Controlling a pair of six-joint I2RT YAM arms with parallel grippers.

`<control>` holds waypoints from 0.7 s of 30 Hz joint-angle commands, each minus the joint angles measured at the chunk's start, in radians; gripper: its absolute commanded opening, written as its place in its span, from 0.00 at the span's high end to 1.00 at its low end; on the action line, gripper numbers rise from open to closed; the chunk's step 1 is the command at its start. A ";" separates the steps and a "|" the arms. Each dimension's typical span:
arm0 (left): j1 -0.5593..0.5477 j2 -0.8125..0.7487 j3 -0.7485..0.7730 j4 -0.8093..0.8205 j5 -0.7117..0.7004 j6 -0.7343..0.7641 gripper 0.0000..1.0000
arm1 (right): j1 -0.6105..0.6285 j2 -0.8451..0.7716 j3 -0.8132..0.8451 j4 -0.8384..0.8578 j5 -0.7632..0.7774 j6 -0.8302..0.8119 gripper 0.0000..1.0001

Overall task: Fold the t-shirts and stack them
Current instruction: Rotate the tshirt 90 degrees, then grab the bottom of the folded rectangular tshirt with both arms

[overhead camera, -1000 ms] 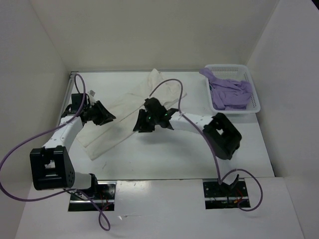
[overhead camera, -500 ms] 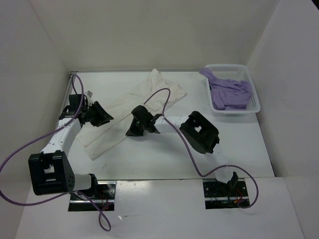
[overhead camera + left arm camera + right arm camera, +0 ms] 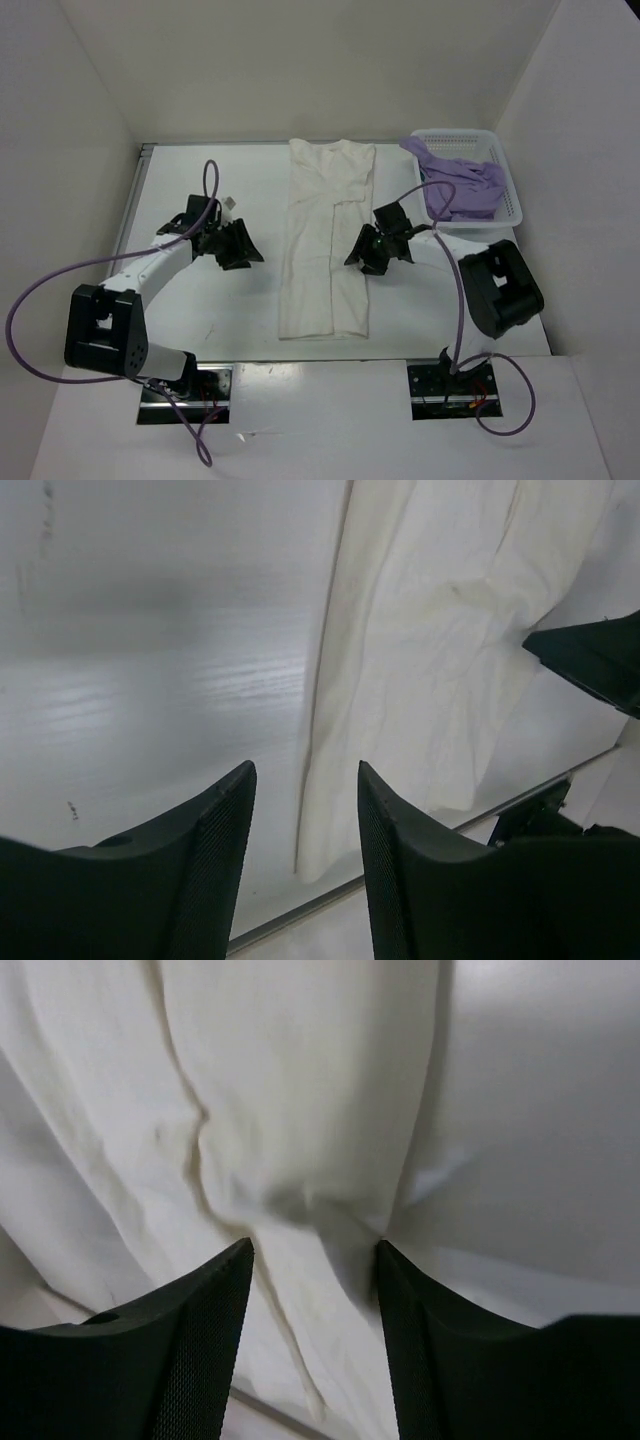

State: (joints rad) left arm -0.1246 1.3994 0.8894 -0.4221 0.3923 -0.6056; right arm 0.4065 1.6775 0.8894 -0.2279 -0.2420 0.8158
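Both of your grippers are released. The left gripper (image 3: 240,252) sits over bare counter (image 3: 200,180), near the left side of the cream t-shirt (image 3: 328,240) and not touching it. Your left wrist view shows its fingers (image 3: 200,860) apart with nothing between them, and the shirt's edge is visible through the gap. The right gripper (image 3: 365,258) is at the shirt's right edge, about mid-length. Your right wrist view shows the jaws spread above the cloth, with a pucker in the fabric just under the gap and nothing pinched.

The cream t-shirt lies as a long narrow strip down the middle of the counter. Its far end is at the back edge and its near end is short of the arm bases. A crease runs along its length.

The lavender t-shirt (image 3: 460,190) is bunched in the white basket (image 3: 512,205) at the far right corner, with part of it draped over the basket's left rim.
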 commanded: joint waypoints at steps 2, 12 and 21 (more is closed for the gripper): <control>-0.046 0.001 -0.061 -0.085 -0.001 0.001 0.46 | 0.061 -0.189 -0.140 -0.102 -0.005 0.015 0.40; -0.368 -0.033 -0.205 -0.112 0.025 -0.172 0.35 | 0.242 -0.639 -0.446 -0.221 0.096 0.370 0.39; -0.368 -0.020 -0.285 -0.028 0.022 -0.235 0.40 | 0.338 -0.741 -0.576 -0.174 0.061 0.522 0.40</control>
State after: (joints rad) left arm -0.4934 1.3819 0.6285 -0.5079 0.3965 -0.7967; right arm 0.7357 0.9241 0.3210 -0.4400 -0.1856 1.2774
